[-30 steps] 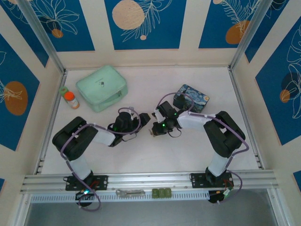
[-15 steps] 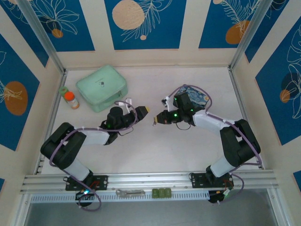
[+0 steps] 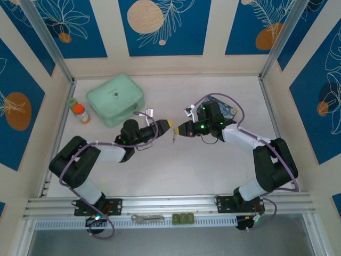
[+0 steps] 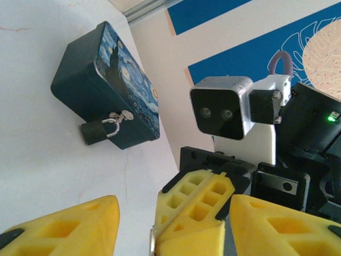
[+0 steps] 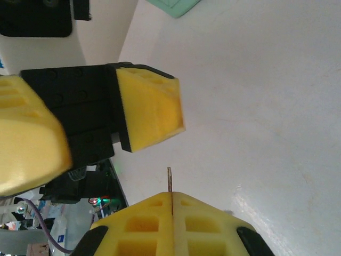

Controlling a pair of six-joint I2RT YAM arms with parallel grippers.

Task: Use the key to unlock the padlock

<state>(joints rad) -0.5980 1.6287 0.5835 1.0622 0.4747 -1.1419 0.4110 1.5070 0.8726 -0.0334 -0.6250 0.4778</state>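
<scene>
The key is a thin brass-coloured blade sticking out of my right gripper, which is shut on it. In the top view the key hangs from the right gripper above the table's middle. My left gripper faces it, open, with its yellow fingers just short of the right gripper's shut tips. The padlock, dark with a silvery shackle, hangs on the clasp of the blue starry-night tin. The tin lies behind the right arm.
A mint-green case lies at the back left, with an orange-capped bottle beside it near the left wall. A flat grey metal bar and green blocks rest on the front rail.
Both arms have risen higher over the table's middle. The left gripper has risen with its open fingers facing the right gripper's tips. The key stays clamped.
</scene>
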